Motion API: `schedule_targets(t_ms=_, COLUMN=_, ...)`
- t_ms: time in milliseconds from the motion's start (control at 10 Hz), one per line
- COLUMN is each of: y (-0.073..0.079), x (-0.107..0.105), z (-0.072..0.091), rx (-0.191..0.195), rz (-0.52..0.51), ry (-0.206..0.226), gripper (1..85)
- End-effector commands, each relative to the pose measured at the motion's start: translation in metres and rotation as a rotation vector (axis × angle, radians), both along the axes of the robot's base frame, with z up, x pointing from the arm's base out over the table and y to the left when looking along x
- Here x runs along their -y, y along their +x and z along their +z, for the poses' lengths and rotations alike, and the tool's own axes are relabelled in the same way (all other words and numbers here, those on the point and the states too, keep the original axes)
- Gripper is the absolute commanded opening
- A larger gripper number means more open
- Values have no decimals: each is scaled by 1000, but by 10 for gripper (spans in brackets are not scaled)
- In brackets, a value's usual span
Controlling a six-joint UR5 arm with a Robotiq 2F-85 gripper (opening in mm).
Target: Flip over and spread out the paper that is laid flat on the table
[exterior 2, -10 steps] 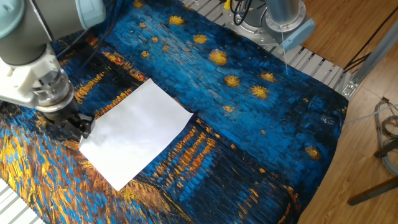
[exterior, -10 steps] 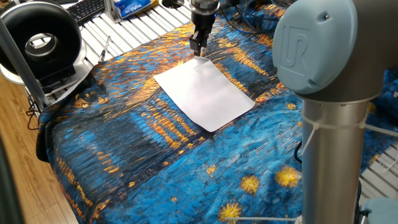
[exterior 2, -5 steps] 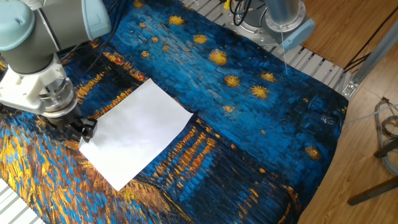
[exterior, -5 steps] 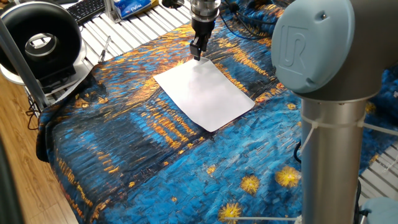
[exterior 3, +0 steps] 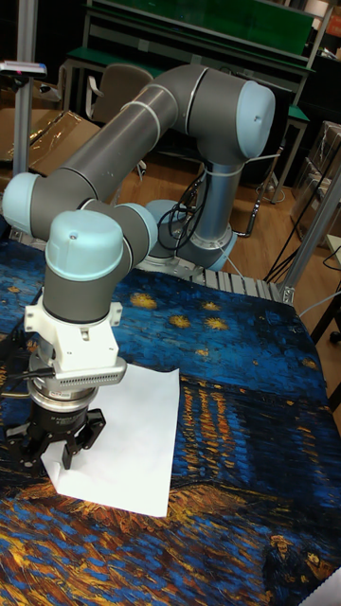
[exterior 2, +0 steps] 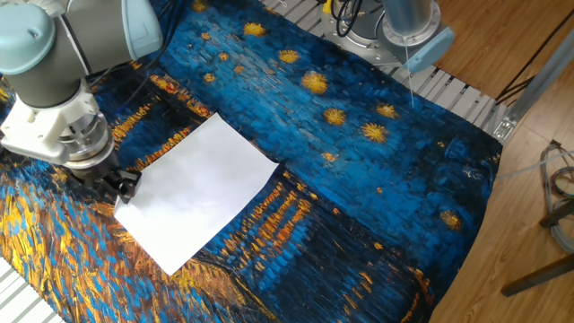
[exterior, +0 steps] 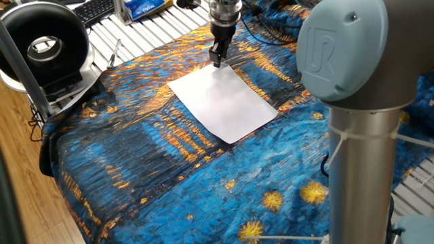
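Observation:
The white paper [exterior: 222, 102] lies flat on the table's blue and orange cloth [exterior: 156, 169], also seen in the other fixed view as the paper [exterior 2: 197, 190] and in the tall view as the paper [exterior 3: 128, 440]. My gripper [exterior: 217, 61] points straight down at the sheet's far corner. In the other fixed view the gripper [exterior 2: 124, 186] touches the paper's left edge. The tall view shows the gripper [exterior 3: 71, 459] with its fingertips apart on that edge. No part of the sheet is lifted.
The arm's grey base column [exterior: 359, 135] stands at the near right. A black round device [exterior: 44, 44] and a keyboard [exterior: 95, 10] sit on the white slatted surface beyond the cloth. Wooden floor [exterior 2: 529, 179] lies past the table edge.
The gripper has come down a little onto the paper's corner and its fingertips look closer together. The paper has not moved.

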State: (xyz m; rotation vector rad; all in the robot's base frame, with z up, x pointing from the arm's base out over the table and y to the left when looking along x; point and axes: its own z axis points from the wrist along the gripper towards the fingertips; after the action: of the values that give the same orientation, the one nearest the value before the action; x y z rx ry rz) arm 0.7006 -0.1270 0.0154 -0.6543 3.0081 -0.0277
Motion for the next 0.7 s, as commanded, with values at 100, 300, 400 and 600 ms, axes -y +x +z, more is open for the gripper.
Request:
schedule_targets(t_ms=100, y=0, x=1, z=1, rx=3, rz=-7, ry=6, gripper=460)
schedule_targets(t_ms=300, y=1, x=1, z=-1, rx=3, rz=-4, ry=6, gripper=460)
schedule_targets(t_ms=400, y=2, x=1, z=-1, rx=4, rz=-2, ry=6, gripper=460)
schedule_targets(t_ms=600, y=3, x=2, z=-3, rx=4, rz=-2, ry=1, gripper=457)
